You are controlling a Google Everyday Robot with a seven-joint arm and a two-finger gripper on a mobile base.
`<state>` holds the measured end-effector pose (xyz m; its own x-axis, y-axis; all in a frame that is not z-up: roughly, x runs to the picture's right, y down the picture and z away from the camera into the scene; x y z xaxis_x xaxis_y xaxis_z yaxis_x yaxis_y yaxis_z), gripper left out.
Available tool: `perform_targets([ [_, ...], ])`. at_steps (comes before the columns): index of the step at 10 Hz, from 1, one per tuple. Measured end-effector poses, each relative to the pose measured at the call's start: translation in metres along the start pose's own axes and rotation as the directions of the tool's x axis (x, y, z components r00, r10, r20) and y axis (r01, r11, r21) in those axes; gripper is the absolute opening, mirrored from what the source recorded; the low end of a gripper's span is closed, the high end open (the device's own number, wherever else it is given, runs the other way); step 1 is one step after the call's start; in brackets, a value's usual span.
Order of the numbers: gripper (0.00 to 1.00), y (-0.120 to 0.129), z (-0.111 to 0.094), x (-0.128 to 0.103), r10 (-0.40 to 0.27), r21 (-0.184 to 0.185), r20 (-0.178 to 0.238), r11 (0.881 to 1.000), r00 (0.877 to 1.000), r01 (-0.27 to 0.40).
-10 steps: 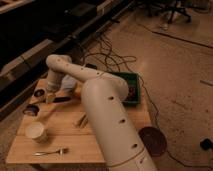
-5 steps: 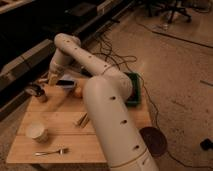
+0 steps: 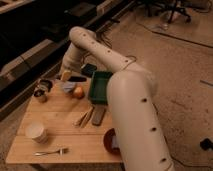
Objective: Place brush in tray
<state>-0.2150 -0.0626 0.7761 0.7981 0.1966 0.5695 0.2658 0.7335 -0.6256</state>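
My gripper (image 3: 65, 76) hangs at the end of the white arm over the back left of the wooden table (image 3: 60, 135). A slender black handle sticks out of it to the right: this looks like the brush (image 3: 78, 78), held level above the table. The green tray (image 3: 100, 86) stands just to the right of the brush tip, at the table's back right, and has dark-red things in its right part, now hidden by the arm. The brush's paler head is hidden at the gripper.
An orange fruit (image 3: 78, 92) and a blue cloth (image 3: 68, 86) lie under the gripper. Cans (image 3: 42, 91) stand at the left. Wooden utensils (image 3: 83, 119), a flat dark bar (image 3: 98, 116), a pale cup (image 3: 37, 131), a fork (image 3: 50, 151) and a dark-red bowl (image 3: 110, 140) lie nearer.
The gripper has moved from the table's left side to the right toward the tray, carrying the dark slender brush. The arm's elbow has swung up and right.
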Motion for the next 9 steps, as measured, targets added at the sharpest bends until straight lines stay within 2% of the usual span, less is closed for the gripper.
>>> perform_targets([
  [1,0.0,0.005,-0.001,0.005,0.008,-0.002,-0.001,1.0,1.0,-0.008],
  [4,0.0,0.036,0.008,0.05,0.082,-0.014,0.015,0.997,0.997,-0.082],
  [6,0.0,0.05,0.002,0.087,0.153,0.004,0.031,0.988,0.988,-0.153],
  [9,0.0,0.052,-0.01,0.105,0.2,0.036,0.022,0.979,0.98,-0.2],
])
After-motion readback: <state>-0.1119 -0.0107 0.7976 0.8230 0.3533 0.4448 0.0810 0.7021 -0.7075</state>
